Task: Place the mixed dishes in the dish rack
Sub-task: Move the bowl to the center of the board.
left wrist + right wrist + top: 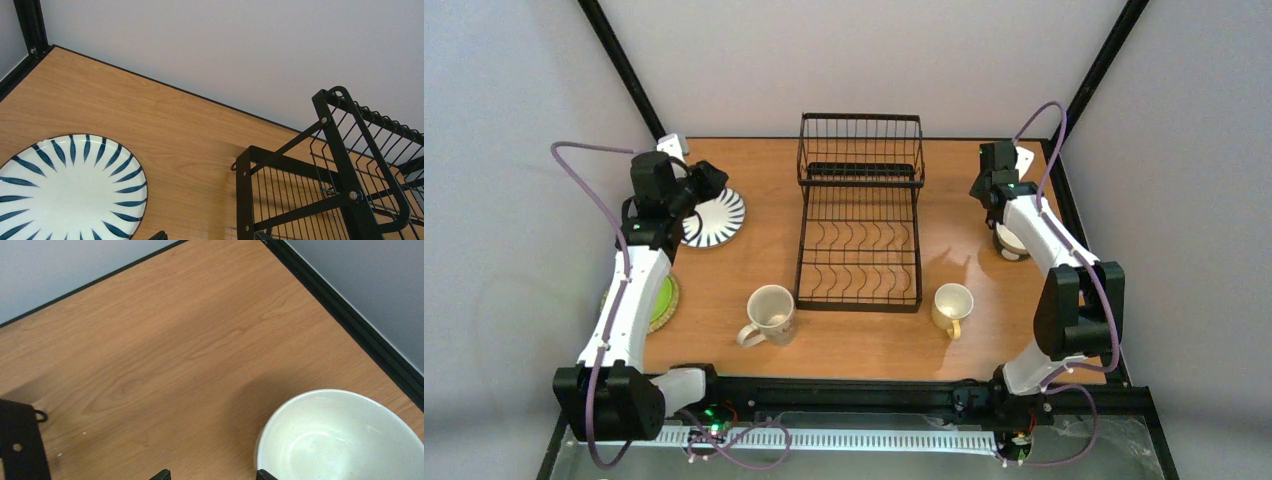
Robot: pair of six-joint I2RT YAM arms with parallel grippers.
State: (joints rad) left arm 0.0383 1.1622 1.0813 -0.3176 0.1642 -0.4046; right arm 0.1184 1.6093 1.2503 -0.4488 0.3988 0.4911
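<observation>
The black wire dish rack (860, 215) stands mid-table, its taller basket end at the back. To its left lies the blue-and-white striped plate (716, 217). My left gripper (714, 182) hovers open over the plate's far edge. A lime-green plate (662, 300) is partly under the left arm. A cream mug (771, 313) and a yellow mug (951, 306) stand near the rack's front corners. My right arm partly hides the cream bowl (1012, 243), and my right gripper (987, 190) hangs open behind it. In the right wrist view the bowl (345, 440) sits just right of the open gripper (212, 475).
The left wrist view has the striped plate (65, 190) at lower left and the rack's corner (320, 200) at right, with bare wood between. Black frame posts and grey walls close in the table's back and sides. The rack's corner (20, 445) shows at the right wrist view's left edge.
</observation>
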